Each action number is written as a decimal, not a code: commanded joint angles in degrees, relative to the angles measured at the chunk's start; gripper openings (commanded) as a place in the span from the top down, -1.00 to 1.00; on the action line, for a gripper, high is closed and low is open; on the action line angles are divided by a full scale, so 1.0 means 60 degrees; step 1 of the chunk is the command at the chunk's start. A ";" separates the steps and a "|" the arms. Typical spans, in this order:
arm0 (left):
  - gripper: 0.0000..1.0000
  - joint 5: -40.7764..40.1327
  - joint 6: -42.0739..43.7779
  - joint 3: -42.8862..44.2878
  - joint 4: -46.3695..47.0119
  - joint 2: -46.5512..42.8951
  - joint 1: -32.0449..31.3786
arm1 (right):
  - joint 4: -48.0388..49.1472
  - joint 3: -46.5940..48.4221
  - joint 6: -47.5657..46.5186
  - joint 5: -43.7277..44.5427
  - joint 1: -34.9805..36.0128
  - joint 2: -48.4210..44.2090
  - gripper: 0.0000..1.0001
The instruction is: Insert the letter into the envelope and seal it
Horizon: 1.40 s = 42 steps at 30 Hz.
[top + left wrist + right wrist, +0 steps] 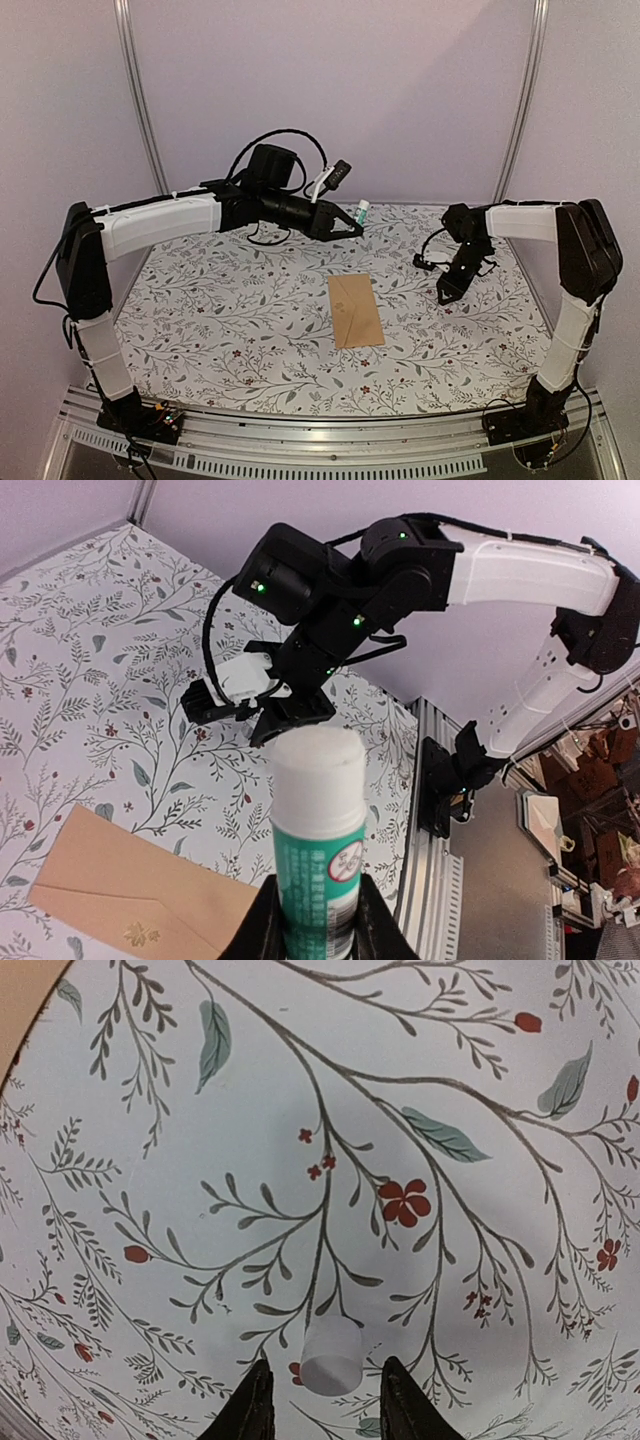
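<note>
Left gripper: clamped on uncapped glue stick, upper middle of top view. Right gripper: part open, straddling small white cap. Envelope: flat at frame centre, below left gripper, left of right gripper.

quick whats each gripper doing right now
left gripper: shut on the green-labelled white glue stick
right gripper: open, astride the small white plastic cap

**Patterned tabletop, two things on it**

The tabletop is covered in a white print of grey-green leafy sprigs and small red flowers. A tan envelope lies flat on it, right of the middle, its flap side up. Further right, apart from the envelope, a small white cap rests on the print.
</note>
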 commanded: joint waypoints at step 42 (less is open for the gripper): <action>0.88 0.0231 -0.0160 -0.0077 0.0396 -0.0235 -0.0029 | -0.0359 0.0468 0.0574 0.0273 0.0166 0.0587 0.79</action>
